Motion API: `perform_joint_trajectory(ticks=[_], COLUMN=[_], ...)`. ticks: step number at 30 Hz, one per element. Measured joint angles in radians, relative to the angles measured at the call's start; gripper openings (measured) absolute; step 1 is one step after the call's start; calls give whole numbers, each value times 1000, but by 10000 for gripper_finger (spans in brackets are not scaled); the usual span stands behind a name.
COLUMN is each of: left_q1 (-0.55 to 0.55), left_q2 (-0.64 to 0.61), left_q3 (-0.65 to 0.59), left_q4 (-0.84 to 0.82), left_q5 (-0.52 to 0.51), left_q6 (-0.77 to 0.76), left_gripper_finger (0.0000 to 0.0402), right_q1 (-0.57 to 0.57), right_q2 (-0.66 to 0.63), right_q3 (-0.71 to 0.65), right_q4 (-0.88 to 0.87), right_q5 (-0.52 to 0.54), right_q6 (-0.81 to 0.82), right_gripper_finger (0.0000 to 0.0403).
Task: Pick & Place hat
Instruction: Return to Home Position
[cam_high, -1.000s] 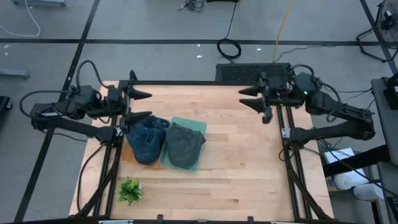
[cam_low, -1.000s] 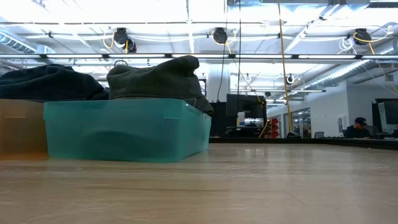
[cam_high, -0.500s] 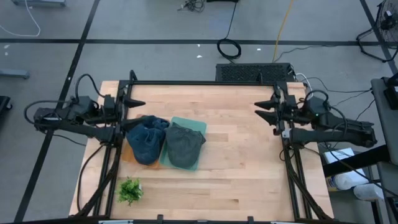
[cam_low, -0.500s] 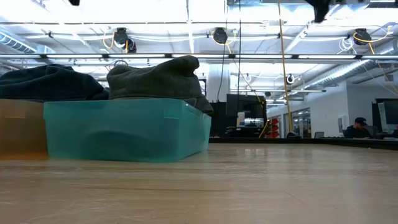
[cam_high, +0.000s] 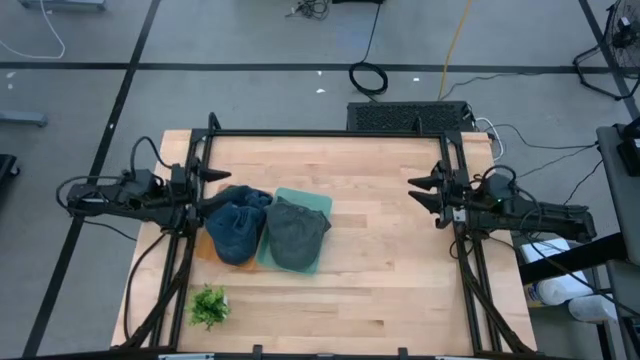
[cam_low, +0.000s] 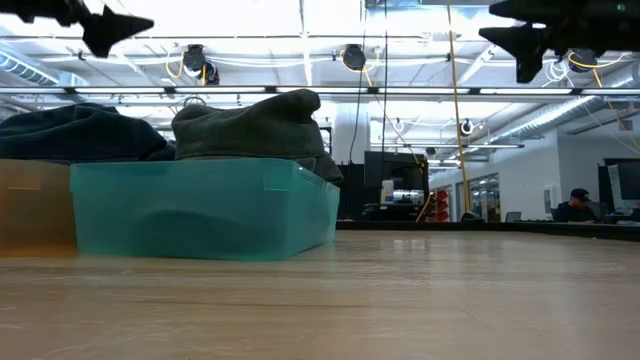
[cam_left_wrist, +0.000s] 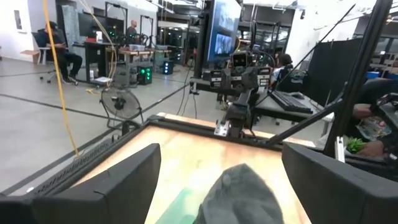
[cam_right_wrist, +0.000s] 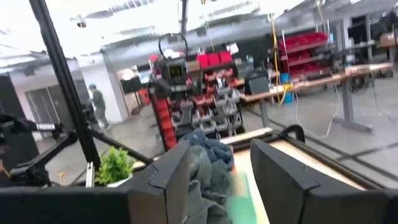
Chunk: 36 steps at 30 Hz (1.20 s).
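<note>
A dark grey hat (cam_high: 295, 232) sits heaped in a teal bin (cam_high: 318, 203). A blue hat (cam_high: 235, 226) lies in an orange bin (cam_high: 200, 247) beside it. In the low view the grey hat (cam_low: 250, 125) and the blue hat (cam_low: 75, 130) bulge over their bins' rims. My left gripper (cam_high: 220, 187) hangs open at the table's left edge, just left of the blue hat. My right gripper (cam_high: 420, 191) is open at the right edge, far from both bins. The left wrist view shows the grey hat (cam_left_wrist: 242, 193) between its open fingers.
A small green plant (cam_high: 209, 306) stands near the table's near left corner. Bare wood (cam_high: 390, 260) stretches between the bins and the right arm. A black frame (cam_high: 330, 133) runs around the table. People sit at desks in the room beyond (cam_low: 577, 205).
Both arms have drawn back and come down. The left gripper moved toward the table's left edge and a little nearer. The right gripper moved toward the right edge and nearer. Both now show at the low view's top. The hats and bins stayed put.
</note>
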Motion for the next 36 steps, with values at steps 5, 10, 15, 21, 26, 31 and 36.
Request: perform_joint_trajectory(ticks=[5, 10, 15, 21, 26, 31, 36], left_q1=[1, 1, 1, 1, 1, 1, 1], left_q2=[-64, -123, -178, -178, -178, -179, -178], left_q3=[-74, -110, -129, -131, -133, -166, -278], left_q4=[21, 22, 16, -22, -26, 61, 214], left_q5=[-9, -10, -11, -11, -11, -46, -74], left_q6=[11, 39, 90, 89, 71, 86, 105], left_gripper_finger=[334, 326, 326, 332, 324, 317, 324], right_q1=[0, 0, 0, 0, 0, 0, 0], right_q2=[-21, -24, -25, -24, -23, -23, -23], right_q3=[-136, -234, -278, -306, -308, -309, -310], right_q4=[159, 292, 332, 295, 152, 50, 34], right_q5=[62, 76, 99, 113, 194, 228, 227], right_q6=[-3, -12, -19, -47, -38, -14, -14], right_gripper_finger=[155, 155, 155, 155, 155, 155, 155])
